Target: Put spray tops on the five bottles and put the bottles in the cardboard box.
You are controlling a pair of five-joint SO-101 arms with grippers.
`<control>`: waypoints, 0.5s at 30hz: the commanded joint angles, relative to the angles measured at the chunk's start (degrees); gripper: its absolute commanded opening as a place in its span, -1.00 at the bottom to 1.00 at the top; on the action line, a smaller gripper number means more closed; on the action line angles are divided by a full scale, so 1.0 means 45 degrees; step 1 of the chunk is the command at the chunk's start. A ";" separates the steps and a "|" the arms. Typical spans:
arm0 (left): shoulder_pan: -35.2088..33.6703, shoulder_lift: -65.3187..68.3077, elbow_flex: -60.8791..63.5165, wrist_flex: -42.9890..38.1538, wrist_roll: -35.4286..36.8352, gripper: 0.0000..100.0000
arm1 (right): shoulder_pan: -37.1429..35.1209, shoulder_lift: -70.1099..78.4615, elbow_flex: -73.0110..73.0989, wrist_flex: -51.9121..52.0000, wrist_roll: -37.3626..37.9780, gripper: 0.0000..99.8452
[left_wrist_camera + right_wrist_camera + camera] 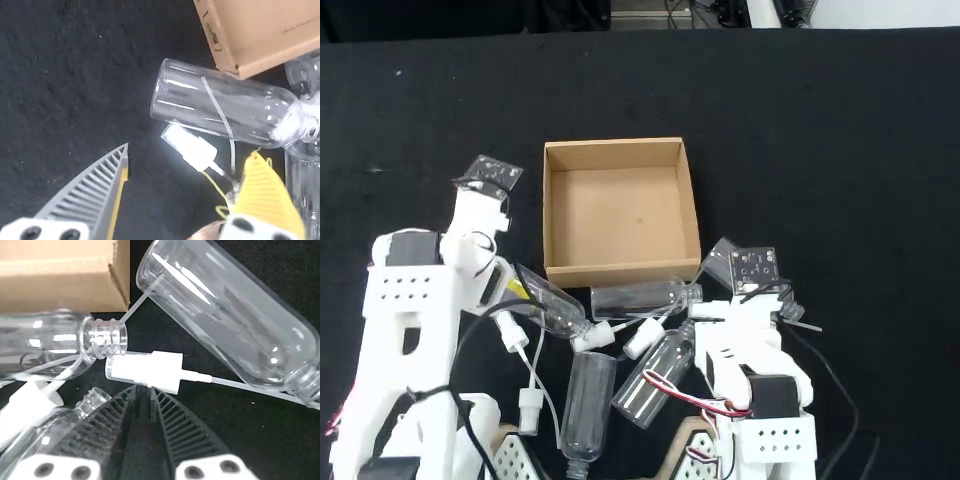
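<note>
black claw sat with fingers nearly together, tips at white spray top lying on black surface. clear bottle had open mouth just beside spray top. second bottle lay aslant near its tube. cardboard box corner stood behind.

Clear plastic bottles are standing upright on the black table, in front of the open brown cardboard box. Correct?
Not quite. The clear plastic bottles are lying on their sides, not standing upright, as the high view shows. The rest holds: they are on the black table, in front of the open brown cardboard box.
</note>
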 commanded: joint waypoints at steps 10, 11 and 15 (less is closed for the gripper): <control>0.2042 0.1289 -0.1182 0.0156 0.0703 -0.35 | -0.0098 -0.1241 -0.0107 0.0078 -0.0098 -0.98; 0.2081 0.1289 -0.1221 0.0078 0.0703 -0.35 | -0.0098 -0.1241 -0.0107 0.0078 -0.0098 -0.98; 0.2198 0.1446 -0.0928 -0.0821 0.0645 -0.35 | -0.0098 -0.1241 -0.0107 0.0078 -0.0098 -0.98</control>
